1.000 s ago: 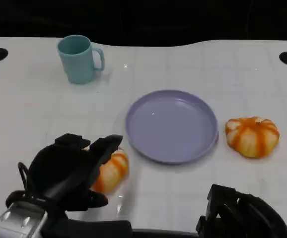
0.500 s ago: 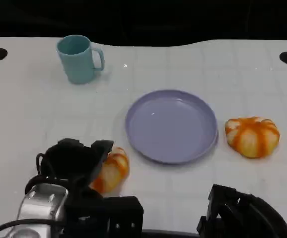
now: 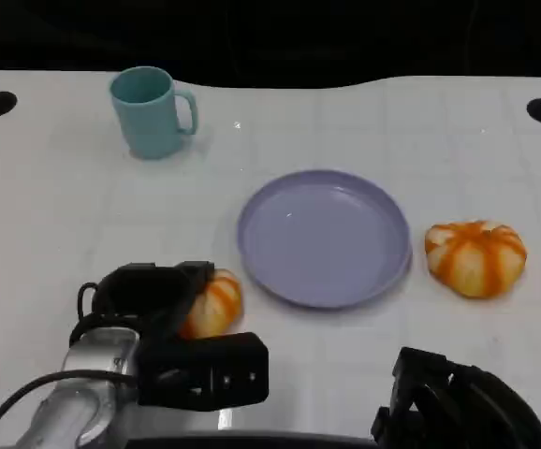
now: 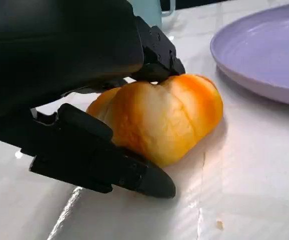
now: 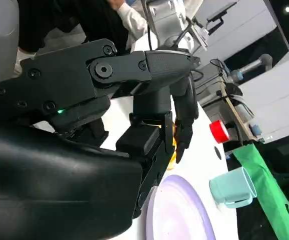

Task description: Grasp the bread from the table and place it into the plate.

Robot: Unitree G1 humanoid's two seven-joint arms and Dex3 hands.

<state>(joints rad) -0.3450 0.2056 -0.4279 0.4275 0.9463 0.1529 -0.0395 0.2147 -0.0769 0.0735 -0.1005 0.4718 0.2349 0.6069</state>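
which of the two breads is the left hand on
The bread left of the plate: the left hand closes around it, fingers on its near and far sides. The other bread, right of the plate, lies untouched.

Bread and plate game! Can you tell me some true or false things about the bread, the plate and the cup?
1. The plate has a bread on it. False: it holds nothing yet.
2. The left hand is around a bread lying on the table. True.
3. The cup is red. False: it is teal.
4. Another bread lies on the table beside the plate, away from the left hand. True.
5. The right hand holds the cup. False: the cup stands alone.
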